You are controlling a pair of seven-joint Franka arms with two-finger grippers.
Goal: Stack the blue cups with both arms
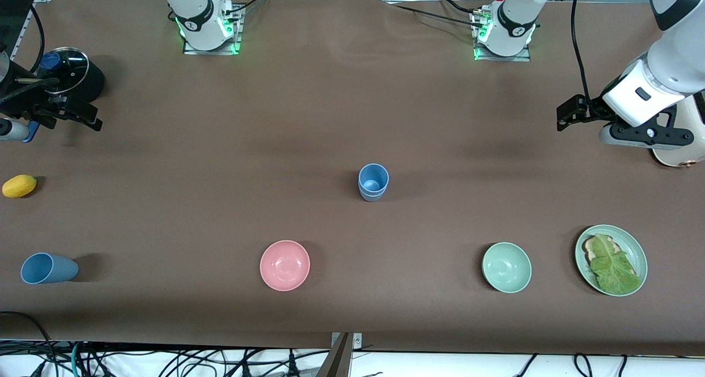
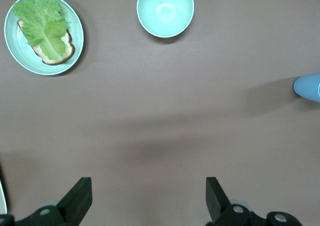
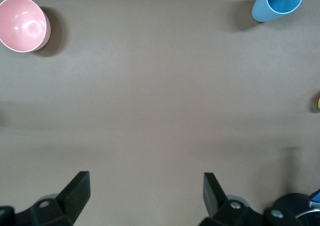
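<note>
Two matte blue tapered cups stacked upright (image 1: 373, 182) stand mid-table; a third blue cup (image 1: 48, 268) lies near the front edge's right-arm corner. Left gripper (image 2: 148, 201) and right gripper (image 3: 145, 198) hover released over opposite ends.

3 blue cups (image 1: 373, 182) (2 stacked, 1 separate (image 1: 48, 268)), 2 bowls (image 1: 285, 265), 1 plate (image 1: 639, 256), 1 lemon (image 1: 19, 186), 1 pot (image 1: 74, 79).

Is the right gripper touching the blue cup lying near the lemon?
Apart. The front view shows the right gripper open up by the pot, with bare table between it and the blue cup lying on its side.
</note>
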